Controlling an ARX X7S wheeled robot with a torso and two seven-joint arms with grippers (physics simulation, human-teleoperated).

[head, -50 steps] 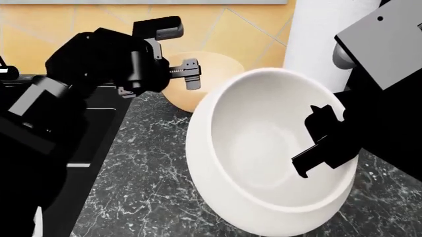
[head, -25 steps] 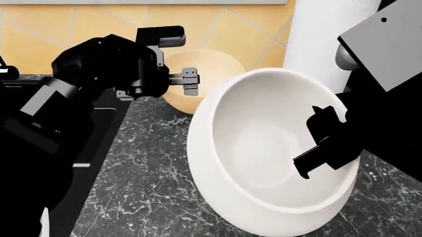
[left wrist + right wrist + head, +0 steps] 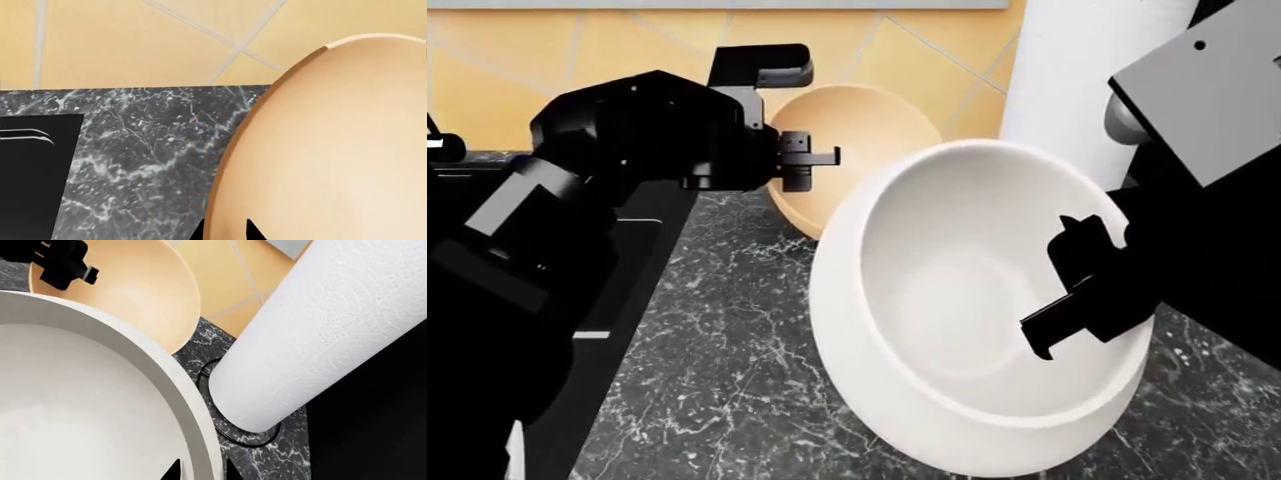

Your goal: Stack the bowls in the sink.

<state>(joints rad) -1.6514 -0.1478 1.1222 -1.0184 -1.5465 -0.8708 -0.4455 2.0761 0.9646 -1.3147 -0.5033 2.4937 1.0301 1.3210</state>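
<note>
Since nothing readable shows up anywhere, writing: none on either bowl, the roll or the arms.

White bowl (image 3: 961,300): tilted, off the marble counter (image 3: 721,370), big in the near right of the head view, mouth facing up and toward the viewer.

Right gripper (image 3: 1068,300): pinching the white bowl's right rim, one black finger inside the wall, the rest hidden behind it.

Tan bowl (image 3: 861,150): farther back and left of the white one, by the yellow tile wall (image 3: 587,50), tipped on its side with its lower edge near the counter.

Left gripper (image 3: 801,160): at the tan bowl's left rim, fingers straddling the edge; looks clamped on it, both black tips showing on either side of the wall in its wrist view.

Sink (image 3: 627,260): black basin at far left, mostly behind the left arm; neither bowl is in it.

Left wrist view only: tan bowl (image 3: 333,150) filling the right half of the frame, a corner of the sink (image 3: 33,175) beyond the marble.

Right wrist view only: paper towel roll (image 3: 320,335) standing on a black ring base just beside the white bowl (image 3: 87,405), with the tan bowl (image 3: 127,295) behind.
</note>
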